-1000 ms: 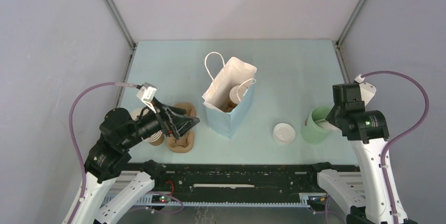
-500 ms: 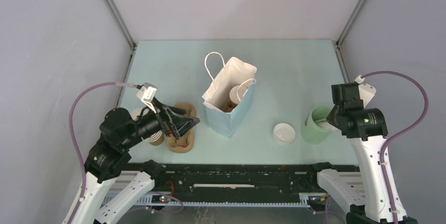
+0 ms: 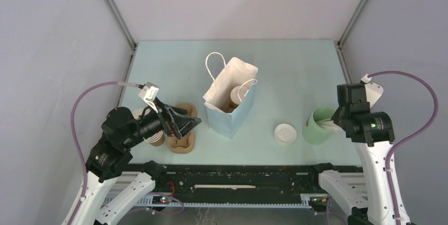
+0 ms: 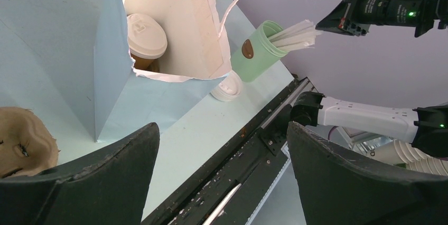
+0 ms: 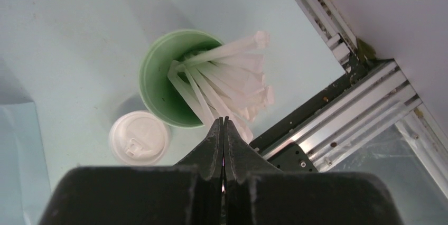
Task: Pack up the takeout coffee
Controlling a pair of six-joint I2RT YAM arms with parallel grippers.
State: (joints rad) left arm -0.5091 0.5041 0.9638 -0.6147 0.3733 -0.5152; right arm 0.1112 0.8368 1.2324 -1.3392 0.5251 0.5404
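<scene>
1. From the top camera the paper bag (image 3: 227, 119) stands open mid-table and shows just a peek of white lid. The left wrist cam looks straight into its mouth. The takeout coffee (image 4: 146, 36) sits inside, lid on, with brown wall showing under it.
2. Right wrist cam: the right gripper (image 5: 223, 122) has its fingers pressed tight together, tips at the ends of the white sticks (image 5: 232, 72) in the green cup (image 5: 158, 93). I can't tell if a stick is pinched. From above, the wrist hides those tips.
3. The left gripper (image 4: 222, 130) is spread wide with nothing in it, over the brown pulp carrier (image 3: 182, 144) left of the bag.
4. A loose lid (image 5: 138, 138) lies just beside the green cup.
5. The green cup sits near the right edge and front rail. The widest bare stretch of table (image 3: 174, 61) is behind the bag.
</scene>
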